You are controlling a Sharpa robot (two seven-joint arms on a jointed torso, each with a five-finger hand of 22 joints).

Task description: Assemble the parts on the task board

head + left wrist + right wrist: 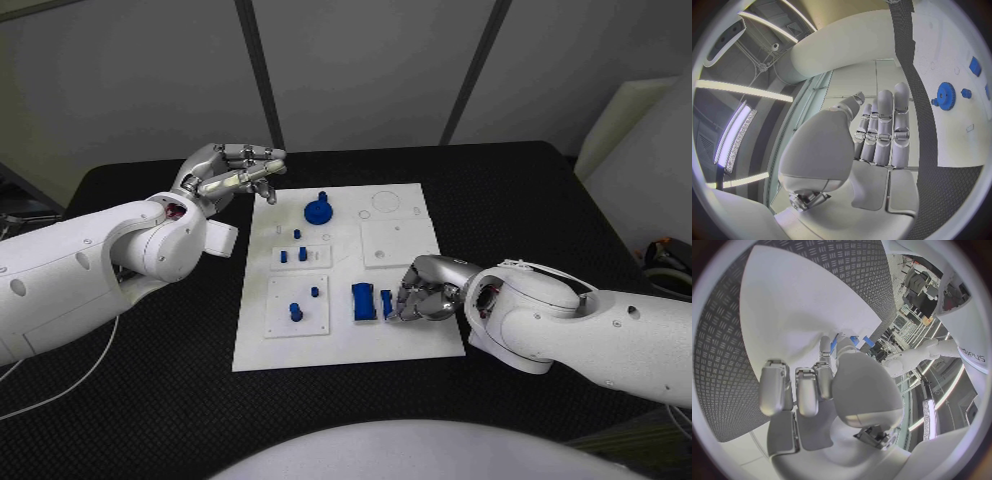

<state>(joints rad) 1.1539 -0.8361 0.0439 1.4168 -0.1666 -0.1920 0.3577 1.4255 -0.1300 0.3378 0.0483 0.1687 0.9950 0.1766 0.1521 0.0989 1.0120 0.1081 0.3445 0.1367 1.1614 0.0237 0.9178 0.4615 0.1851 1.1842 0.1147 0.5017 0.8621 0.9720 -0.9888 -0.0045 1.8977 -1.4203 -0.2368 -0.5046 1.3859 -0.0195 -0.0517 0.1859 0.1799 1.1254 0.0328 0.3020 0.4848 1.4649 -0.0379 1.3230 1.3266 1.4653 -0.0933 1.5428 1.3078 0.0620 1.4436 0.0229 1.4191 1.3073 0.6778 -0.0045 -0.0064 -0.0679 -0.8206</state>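
Blue parts are lying on the white task board [411, 345] in the middle of the black desk [548, 190]: a gear [319, 211] near the far end, small pegs [296, 312] and blocks [364, 301] nearer. Right robot hand [421, 290] is hovering fingers-down beside the blocks; whether it is holding anything, I cannot tell. Left robot hand [231, 172] is hovering at the board's far left corner, fingers together, holding nothing.

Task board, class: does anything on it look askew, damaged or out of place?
Nothing stands out. The task board lies flat, the blue gear sits at its far end, and small blue parts lie by the right robot hand.
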